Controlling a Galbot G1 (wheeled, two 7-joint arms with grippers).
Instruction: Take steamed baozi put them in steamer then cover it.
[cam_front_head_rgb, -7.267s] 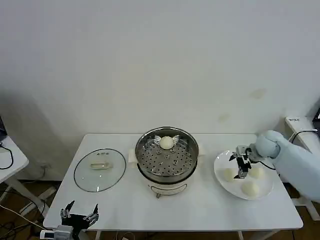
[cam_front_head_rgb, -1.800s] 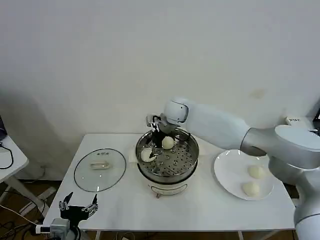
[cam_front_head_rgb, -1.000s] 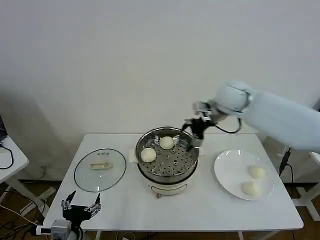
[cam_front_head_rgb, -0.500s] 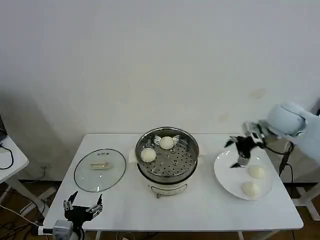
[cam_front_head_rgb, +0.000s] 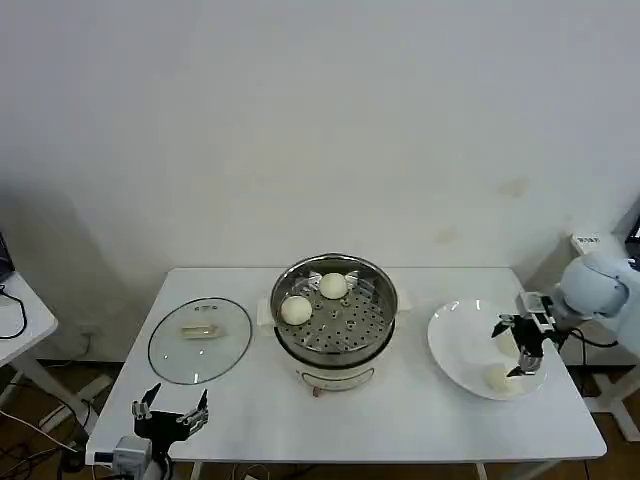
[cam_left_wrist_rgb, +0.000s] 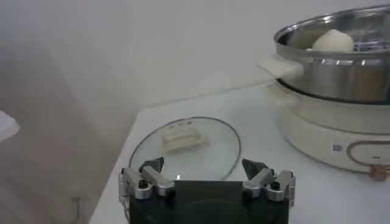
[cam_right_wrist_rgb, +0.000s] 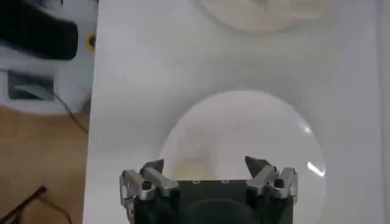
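Right gripper (cam_front_head_rgb: 524, 343) spread wide over white plate (cam_front_head_rgb: 462, 352) near table's right edge, one baozi (cam_front_head_rgb: 499, 377) below it, another hidden behind fingers, two baozi (cam_front_head_rgb: 295, 309) in steamer (cam_front_head_rgb: 334, 308), glass cover (cam_front_head_rgb: 200, 338) lying left, left gripper (cam_front_head_rgb: 170, 414) open, parked off front edge.

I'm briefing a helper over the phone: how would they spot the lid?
Start at the shiny steamer mid-table. On the robot's left of it, the lid lies flat on the tabletop. Unlike the white plate on the other side, it is clear glass with a cream bar handle.
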